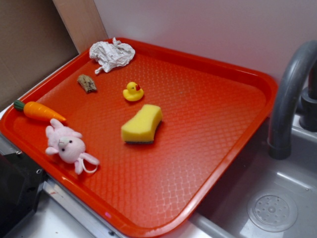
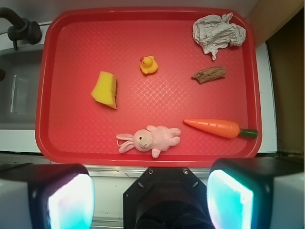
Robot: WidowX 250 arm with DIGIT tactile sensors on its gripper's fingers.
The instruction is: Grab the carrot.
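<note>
Your carrot (image 2: 213, 127) lies flat on the red tray (image 2: 143, 38), and in the wrist view it sits at the near right of the tray, pointed tip toward the left, green stem toward the right rim. Just to its left is the pink bunny (image 2: 151, 139), lying on its back, close to the carrot's tip but apart from it. From the outside camera the same carrot (image 1: 38, 110) shows at the tray's left edge, stem nearly against the rim (image 1: 257, 79), with the bunny (image 1: 69, 146) just below it in that picture.

Your gripper (image 2: 150, 198) hangs over the near edge, off the tray, well short of the carrot. Both fingers (image 2: 57, 198) frame the bottom of the wrist view, spread wide apart with nothing between them, so it is released and touching none of the objects.

Farther back, the little yellow duck (image 2: 148, 65) stands near the middle of the tray, and the yellow sponge (image 2: 105, 89) lies to its left. A small brown chunk (image 2: 209, 74) rests beyond the carrot, and a crumpled white paper ball (image 2: 218, 32) fills the far right corner. All of them are well clear of the carrot.

Off the tray on the left of the wrist view you have a grey sink (image 2: 16, 95) and a dark faucet (image 2: 19, 26).
</note>
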